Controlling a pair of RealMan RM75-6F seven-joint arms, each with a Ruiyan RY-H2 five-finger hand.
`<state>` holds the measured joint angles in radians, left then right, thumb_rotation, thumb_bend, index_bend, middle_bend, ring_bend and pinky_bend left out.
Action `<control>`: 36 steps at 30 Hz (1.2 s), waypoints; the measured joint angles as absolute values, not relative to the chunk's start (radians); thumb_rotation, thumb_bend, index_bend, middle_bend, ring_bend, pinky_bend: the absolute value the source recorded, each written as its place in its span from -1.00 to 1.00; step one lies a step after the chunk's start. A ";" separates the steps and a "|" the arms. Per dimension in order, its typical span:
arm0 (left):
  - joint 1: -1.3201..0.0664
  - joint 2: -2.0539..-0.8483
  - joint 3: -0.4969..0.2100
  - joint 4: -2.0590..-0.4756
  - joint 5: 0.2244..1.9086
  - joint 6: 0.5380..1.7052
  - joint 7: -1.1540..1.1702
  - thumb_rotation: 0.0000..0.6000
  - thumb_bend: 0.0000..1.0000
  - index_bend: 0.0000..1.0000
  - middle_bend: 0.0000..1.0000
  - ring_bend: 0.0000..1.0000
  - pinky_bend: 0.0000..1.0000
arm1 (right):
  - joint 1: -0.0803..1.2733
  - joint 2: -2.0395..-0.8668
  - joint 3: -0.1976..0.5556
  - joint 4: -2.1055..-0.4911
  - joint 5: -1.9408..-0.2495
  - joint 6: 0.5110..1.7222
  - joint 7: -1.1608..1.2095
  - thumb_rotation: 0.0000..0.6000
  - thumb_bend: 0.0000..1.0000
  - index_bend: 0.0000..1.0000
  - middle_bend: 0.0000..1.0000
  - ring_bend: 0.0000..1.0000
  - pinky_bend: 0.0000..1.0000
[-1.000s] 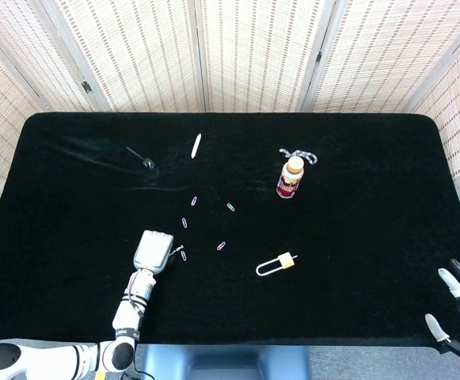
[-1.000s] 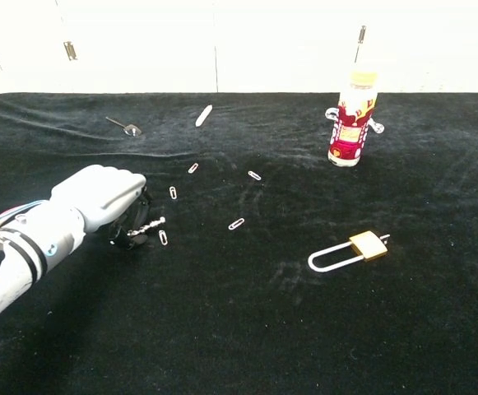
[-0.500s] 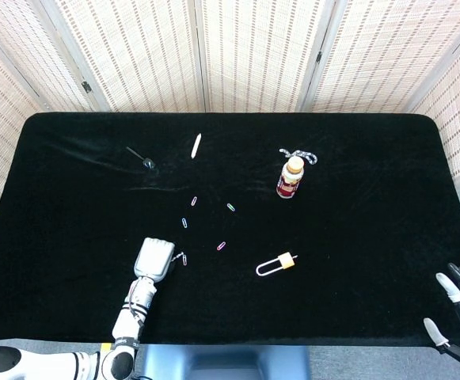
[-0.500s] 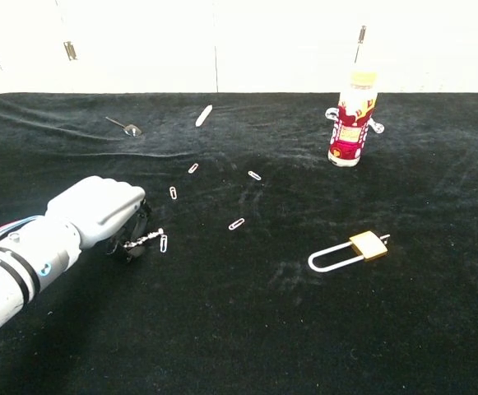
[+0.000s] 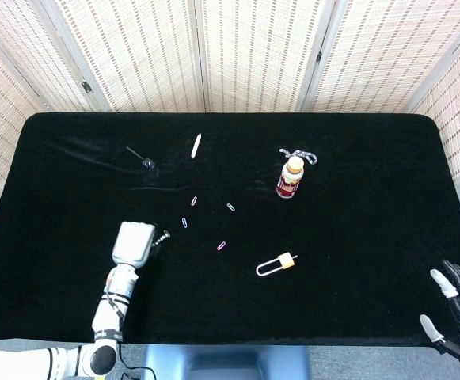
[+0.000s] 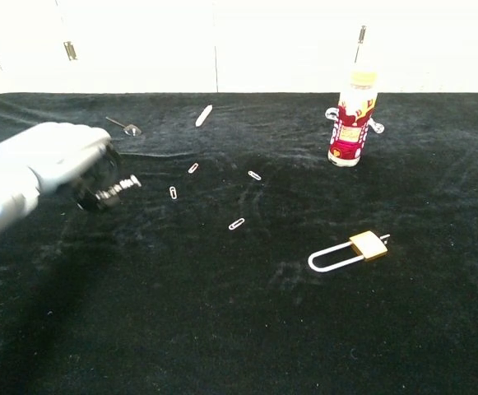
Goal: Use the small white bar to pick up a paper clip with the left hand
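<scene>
My left hand (image 5: 133, 243) (image 6: 53, 156) is lifted above the left part of the black table and grips a small bar. The bar's tip (image 5: 163, 235) (image 6: 122, 184) pokes out to the right, and a small metal piece that looks like a paper clip clings to it. Several paper clips lie loose on the cloth right of the hand: one nearest (image 5: 184, 222) (image 6: 173, 192), one further back (image 5: 194, 200) (image 6: 193, 168), and one nearer the front (image 5: 221, 246) (image 6: 236, 223). My right hand (image 5: 454, 305) hangs off the table's front right corner, fingers apart and holding nothing.
A slim white stick (image 5: 196, 144) (image 6: 204, 115) and a small spoon (image 5: 141, 157) (image 6: 124, 125) lie at the back left. A drink bottle (image 5: 290, 177) (image 6: 351, 119) stands at the back right. A padlock (image 5: 276, 264) (image 6: 350, 251) lies in front of the bottle.
My left hand has risen and moved left and back with the bar. The paper clip that lay by the bar's tip is gone from the cloth.
</scene>
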<state>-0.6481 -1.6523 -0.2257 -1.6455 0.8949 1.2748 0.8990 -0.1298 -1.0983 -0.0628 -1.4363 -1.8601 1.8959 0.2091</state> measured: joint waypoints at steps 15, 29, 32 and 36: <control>-0.652 -1.571 -0.261 -1.611 0.819 1.249 0.814 1.00 0.09 0.61 1.00 1.00 1.00 | -0.122 -1.096 -0.061 -1.455 -1.849 1.870 0.186 1.00 -0.28 -1.00 -1.00 -1.00 -1.00; -0.657 -1.495 -0.241 -1.670 0.798 1.244 0.814 1.00 -0.80 -1.00 0.88 1.00 1.00 | -0.117 -1.096 -0.064 -1.465 -1.852 1.858 0.169 1.00 -0.28 -1.00 -1.00 -1.00 -1.00; -0.655 -1.479 -0.238 -1.695 0.796 1.249 0.813 1.00 -0.80 -1.00 0.81 0.99 1.00 | -0.117 -1.096 -0.064 -1.465 -1.852 1.857 0.168 1.00 -0.28 -1.00 -1.00 -1.00 -1.00; -0.647 -1.436 -0.217 -1.760 0.801 1.254 0.821 1.00 -0.80 -1.00 0.11 0.39 0.75 | -0.115 -1.096 -0.065 -1.465 -1.853 1.854 0.167 1.00 -0.28 -1.00 -1.00 -1.00 -1.00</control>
